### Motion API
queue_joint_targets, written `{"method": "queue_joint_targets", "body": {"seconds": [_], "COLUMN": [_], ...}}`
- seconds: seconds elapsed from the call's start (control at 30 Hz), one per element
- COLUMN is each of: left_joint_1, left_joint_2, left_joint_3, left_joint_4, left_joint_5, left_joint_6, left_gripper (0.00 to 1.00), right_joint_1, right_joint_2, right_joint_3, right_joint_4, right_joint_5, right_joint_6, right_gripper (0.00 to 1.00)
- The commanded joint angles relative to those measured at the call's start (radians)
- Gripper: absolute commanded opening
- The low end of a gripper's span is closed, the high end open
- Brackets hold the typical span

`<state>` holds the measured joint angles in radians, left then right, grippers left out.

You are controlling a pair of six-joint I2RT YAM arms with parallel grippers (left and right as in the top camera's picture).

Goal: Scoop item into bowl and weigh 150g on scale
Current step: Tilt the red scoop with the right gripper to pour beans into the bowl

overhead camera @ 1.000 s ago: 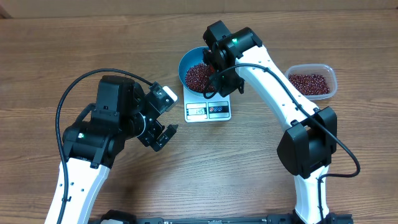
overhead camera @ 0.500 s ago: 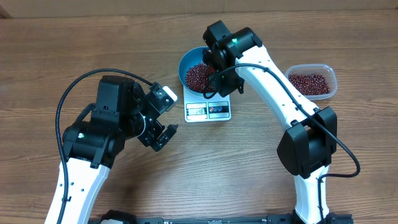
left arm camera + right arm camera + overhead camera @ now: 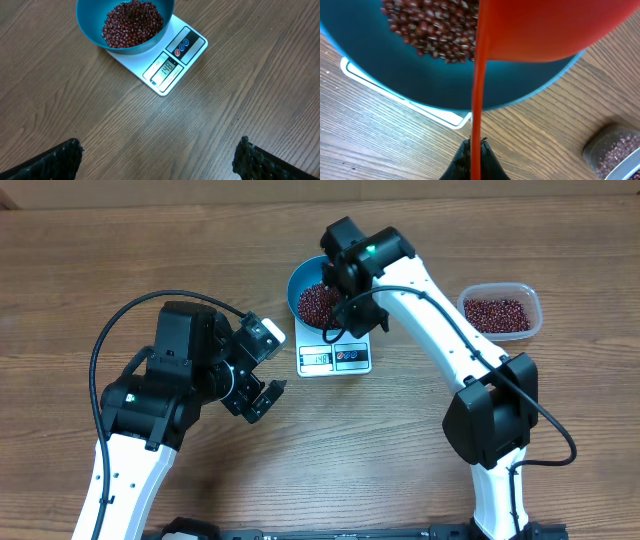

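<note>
The scale stands near the far edge of the worktop, about at its middle. The bowl sits on the scale and covers its far part. The beans lie in a heap inside the bowl. The display at the front of the scale seems to read 148.

The right gripper is closed tight on the thin handle of an orange scoop, which hangs over the bowl's rim.

The left gripper is wide open and holds nothing. It hovers over bare wood, toward the near-left side of the scale.

A clear tub with more beans stands toward the far right corner.
</note>
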<state>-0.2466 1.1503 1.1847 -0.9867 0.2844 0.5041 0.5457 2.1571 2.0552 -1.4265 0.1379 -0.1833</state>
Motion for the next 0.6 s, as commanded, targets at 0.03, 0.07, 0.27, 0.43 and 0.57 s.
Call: {"method": "queue_joint_targets", "body": {"seconds": [0.03,0.07,0.27,0.43,0.57], "left_joint_1": [0.004,0.004,0.004,0.004,0.004], "left_joint_2": [0.002,0.002,0.002,0.002,0.002], "left_joint_3": [0.023,0.023,0.023,0.023,0.023], "left_joint_4": [0.003,0.003,0.003,0.003,0.003], "left_joint_5": [0.0,0.0,0.0,0.0,0.0], "left_joint_6": [-0.011,-0.011,-0.01,-0.011,-0.011], "left_gripper": [1.0,1.0,1.0,1.0,1.0], "right_joint_1": [0.011,0.011,0.011,0.011,0.011], "right_joint_2": [-0.049,-0.049,-0.049,-0.049,-0.049], "right_joint_3": [0.035,0.035,0.035,0.035,0.035], "right_joint_4": [0.004,0.004,0.007,0.008,0.008], "right_joint_5": [-0.011,0.001,0.018,0.019,0.018], "right_joint_6": [0.011,0.01,0.011,0.011,0.011], "right_gripper": [0.04,0.04,0.04,0.04,0.04]}}
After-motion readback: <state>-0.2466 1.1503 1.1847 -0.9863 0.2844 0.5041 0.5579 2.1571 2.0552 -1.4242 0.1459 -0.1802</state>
